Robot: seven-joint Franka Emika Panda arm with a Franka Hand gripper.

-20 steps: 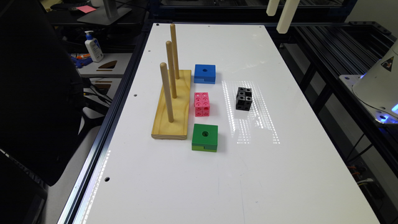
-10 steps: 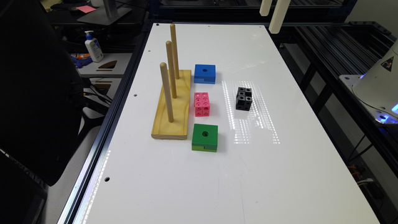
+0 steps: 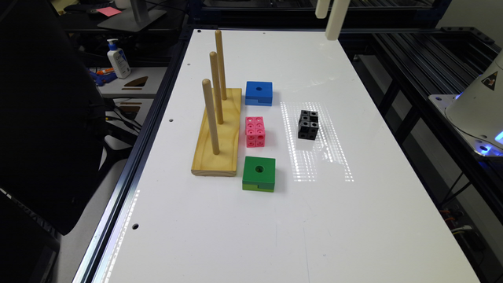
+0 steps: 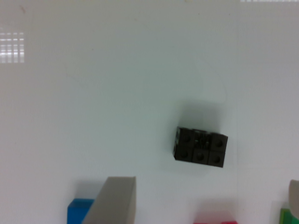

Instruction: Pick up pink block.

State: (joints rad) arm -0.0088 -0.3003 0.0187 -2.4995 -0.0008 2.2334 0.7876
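Pink block (image 3: 255, 131): long axis parallel to peg board (image 3: 218, 141).

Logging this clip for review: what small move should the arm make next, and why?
Probably travel toward the pink block, then descend. The gripper is high above the table's far end, while the wrist view centres on the black block, not the target.

Pink block (image 3: 255, 131) on white table (image 3: 275, 220), between blue block (image 3: 259, 93) and green block (image 3: 258, 173), beside wooden peg stand (image 3: 217, 129)
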